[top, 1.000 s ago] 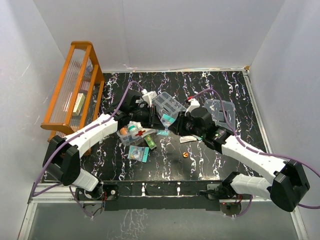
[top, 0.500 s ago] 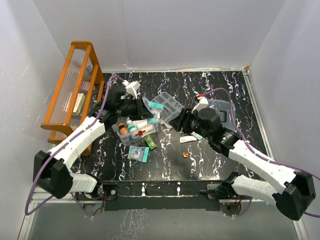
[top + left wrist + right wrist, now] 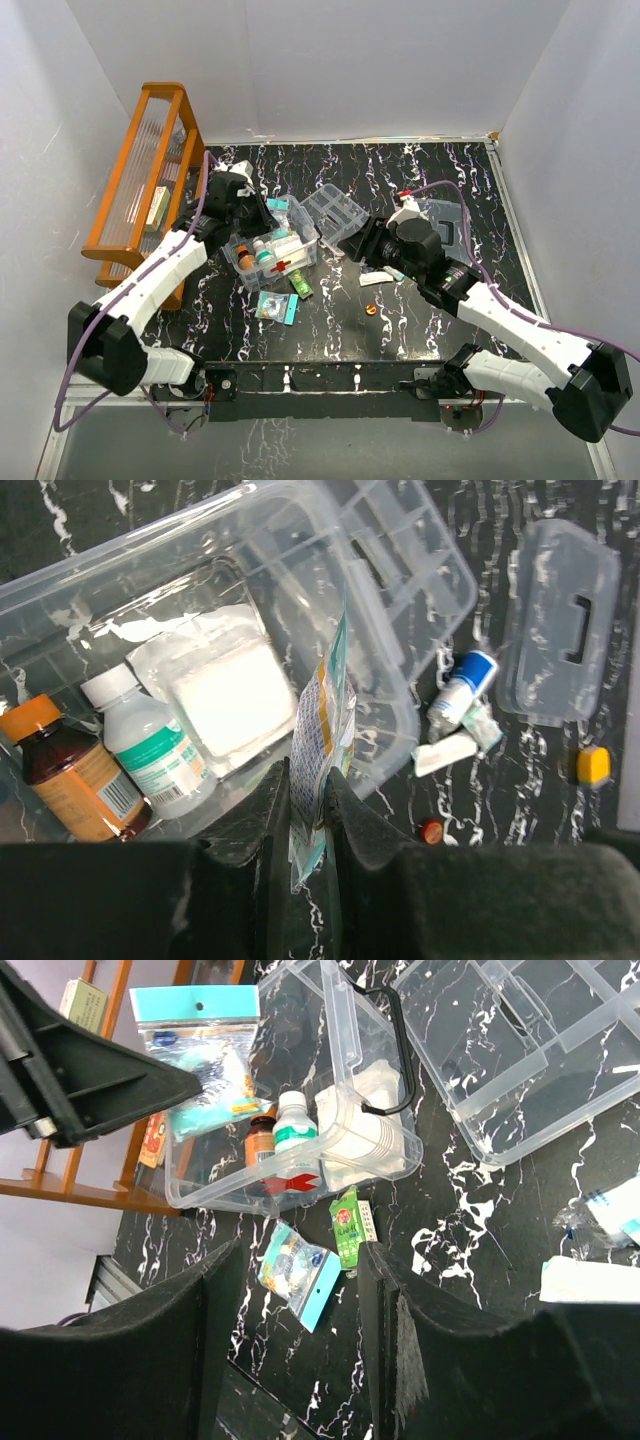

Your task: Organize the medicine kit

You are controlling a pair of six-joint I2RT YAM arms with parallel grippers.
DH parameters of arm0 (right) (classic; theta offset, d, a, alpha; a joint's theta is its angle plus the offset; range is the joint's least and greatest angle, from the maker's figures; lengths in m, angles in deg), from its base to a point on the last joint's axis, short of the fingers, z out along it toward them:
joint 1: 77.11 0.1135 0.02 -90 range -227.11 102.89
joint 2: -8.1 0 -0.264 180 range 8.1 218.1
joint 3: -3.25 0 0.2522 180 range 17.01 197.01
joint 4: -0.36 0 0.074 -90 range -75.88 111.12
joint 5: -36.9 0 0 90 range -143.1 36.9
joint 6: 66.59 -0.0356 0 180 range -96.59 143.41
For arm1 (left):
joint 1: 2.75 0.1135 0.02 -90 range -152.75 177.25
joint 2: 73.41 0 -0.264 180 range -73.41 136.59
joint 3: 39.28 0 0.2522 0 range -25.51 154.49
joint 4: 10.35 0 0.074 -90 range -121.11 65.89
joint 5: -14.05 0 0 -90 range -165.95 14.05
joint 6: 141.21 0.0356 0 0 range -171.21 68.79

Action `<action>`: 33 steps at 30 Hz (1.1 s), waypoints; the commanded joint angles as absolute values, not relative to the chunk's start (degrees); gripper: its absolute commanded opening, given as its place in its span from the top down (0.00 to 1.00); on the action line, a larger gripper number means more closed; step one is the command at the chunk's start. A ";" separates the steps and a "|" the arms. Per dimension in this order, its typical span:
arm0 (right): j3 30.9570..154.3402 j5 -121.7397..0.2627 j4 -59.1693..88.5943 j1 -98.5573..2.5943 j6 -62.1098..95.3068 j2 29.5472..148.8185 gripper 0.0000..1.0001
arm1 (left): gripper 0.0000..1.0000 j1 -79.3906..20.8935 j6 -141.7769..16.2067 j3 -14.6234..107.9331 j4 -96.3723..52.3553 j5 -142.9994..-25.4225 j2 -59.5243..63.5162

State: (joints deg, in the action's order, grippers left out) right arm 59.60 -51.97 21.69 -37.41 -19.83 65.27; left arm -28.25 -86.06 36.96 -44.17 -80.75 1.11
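Left claw (image 3: 305,815) pinches teal-topped flat plastic packet (image 3: 322,730) edge-on, directly over clear rectangular plastic box (image 3: 262,565), nearer arm. Right claw (image 3: 300,1360) spread, empty.

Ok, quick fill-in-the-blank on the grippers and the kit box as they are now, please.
The left gripper pinches a packet near the clear box, whose brown bottle has an ____ cap.
The right gripper is ____ and holds nothing.
The box's front wall bears a red ____.
Missing words: orange; open; cross.
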 commanded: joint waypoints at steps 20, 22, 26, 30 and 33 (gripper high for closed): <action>57.45 -51.64 15.53 -37.44 -22.03 66.88 0.53 | 0.89 -27.89 -94.79 36.33 -33.58 -87.32 20.94; 57.53 -51.64 15.62 -37.40 -22.03 67.05 0.53 | 0.89 -27.89 -95.41 35.89 -33.54 -86.51 21.13; 57.45 -51.44 15.79 -37.41 -21.99 67.11 0.53 | 0.87 -27.91 -95.59 35.38 -33.85 -85.50 20.86; 57.36 -51.36 15.79 -37.39 -21.90 67.14 0.53 | 0.85 -27.87 -95.10 35.58 -35.33 -86.35 21.13; 56.92 -50.88 15.54 -37.43 -22.19 67.27 0.53 | 0.85 -27.88 -94.33 37.54 -39.17 -88.03 23.09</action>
